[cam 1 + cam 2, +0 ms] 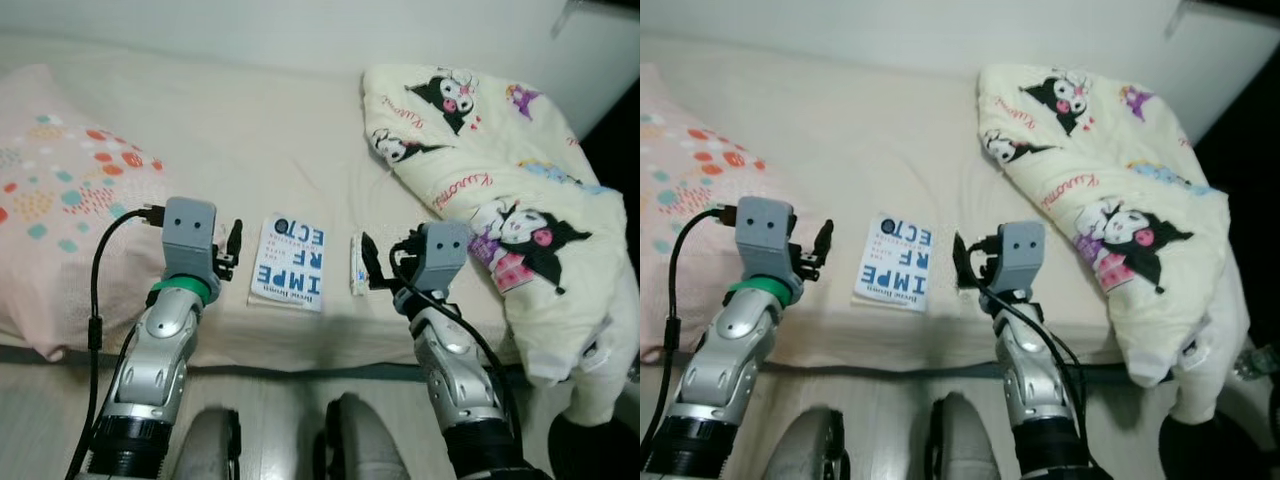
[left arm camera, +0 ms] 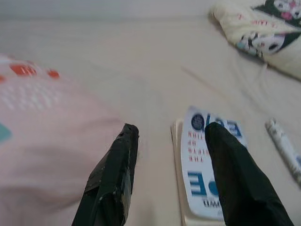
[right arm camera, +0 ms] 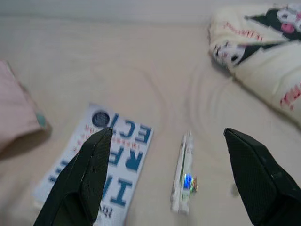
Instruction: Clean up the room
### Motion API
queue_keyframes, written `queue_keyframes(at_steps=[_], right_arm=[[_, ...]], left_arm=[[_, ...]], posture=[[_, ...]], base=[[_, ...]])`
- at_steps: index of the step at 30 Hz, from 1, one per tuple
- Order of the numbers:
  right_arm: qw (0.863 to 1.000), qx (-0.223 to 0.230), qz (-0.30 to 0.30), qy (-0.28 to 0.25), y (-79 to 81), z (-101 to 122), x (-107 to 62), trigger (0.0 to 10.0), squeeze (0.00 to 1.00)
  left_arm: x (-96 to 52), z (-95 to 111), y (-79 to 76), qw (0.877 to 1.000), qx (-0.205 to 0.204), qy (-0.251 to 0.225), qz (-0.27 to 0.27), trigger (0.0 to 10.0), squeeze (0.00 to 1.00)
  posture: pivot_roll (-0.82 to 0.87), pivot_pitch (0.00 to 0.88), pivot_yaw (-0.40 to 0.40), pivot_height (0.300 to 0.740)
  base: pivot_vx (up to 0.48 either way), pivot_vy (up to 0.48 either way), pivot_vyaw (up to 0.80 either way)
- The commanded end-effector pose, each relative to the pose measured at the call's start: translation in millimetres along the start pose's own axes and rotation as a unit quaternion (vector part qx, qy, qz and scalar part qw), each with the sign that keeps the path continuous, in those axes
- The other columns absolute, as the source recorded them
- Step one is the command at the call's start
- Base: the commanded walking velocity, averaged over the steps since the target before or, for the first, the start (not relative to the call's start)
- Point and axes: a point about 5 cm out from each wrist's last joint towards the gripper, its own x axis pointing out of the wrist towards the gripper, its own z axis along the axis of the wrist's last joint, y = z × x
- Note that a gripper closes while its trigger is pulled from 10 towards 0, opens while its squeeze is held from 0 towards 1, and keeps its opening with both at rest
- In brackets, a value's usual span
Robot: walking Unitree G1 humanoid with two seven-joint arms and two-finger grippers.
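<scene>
A white book (image 1: 290, 262) with big blue letters lies flat on the beige bed (image 1: 250, 140), near its front edge. Just to its right lies a small white packet (image 1: 357, 264). My left gripper (image 1: 232, 250) hovers open just left of the book, whose cover (image 2: 207, 174) lies under one fingertip (image 2: 221, 141) in the left wrist view. My right gripper (image 1: 370, 262) is open wide, low over the packet (image 3: 184, 174), with the book (image 3: 113, 174) by its other finger. Neither gripper holds anything.
A cream blanket (image 1: 500, 180) printed with cartoon characters is heaped on the right and hangs over the bed's front edge. A pink dotted pillow (image 1: 60, 190) lies on the left. A white wall (image 1: 300, 30) runs behind the bed.
</scene>
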Motion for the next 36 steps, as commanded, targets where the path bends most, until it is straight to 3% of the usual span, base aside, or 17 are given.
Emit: queue_keyframes(at_steps=[1,16,26,30,32,36], right_arm=[[1.000,0.005,-0.004,0.009,-1.7,-5,-2.0,10.0,0.00],[1.000,-0.002,-0.006,0.029,-17.5,-5,16.5,10.0,0.00],[0.998,-0.010,-0.010,0.057,-21.4,-16,16.4,10.0,0.00],[0.997,0.007,-0.016,0.075,-22.6,-24,14.0,10.0,0.00],[0.996,0.007,-0.024,0.089,-27.7,-30,13.6,10.0,0.00],[0.995,0.005,-0.041,0.095,-38.0,-31,15.3,10.0,0.00]], left_arm=[[-1.6,-2,-2.5,1.000,0.000,0.005,-0.005,10.0,0.00],[-4.0,-1,0.6,1.000,0.013,0.009,0.006,10.0,0.00],[-10.3,-2,3.4,1.000,0.018,0.015,0.005,10.0,0.00],[-16.5,-1,6.2,1.000,0.021,0.017,0.005,10.0,0.00],[-24.0,8,9.1,1.000,0.020,0.014,0.005,10.0,0.00],[-32.0,20,11.8,1.000,0.020,0.008,0.004,10.0,0.00]], posture=[[-0.07,0.130,-0.039,0.597],[-0.04,0.166,-0.036,0.592],[-0.03,0.204,-0.031,0.592],[-0.02,0.255,-0.020,0.592],[0.00,0.321,-0.009,0.592],[0.02,0.367,0.003,0.592]], base=[[0.000,0.000,0.00],[0.000,0.000,0.00],[0.000,0.000,0.00],[0.000,0.000,0.00],[0.000,0.000,0.00],[0.000,0.000,0.00]])
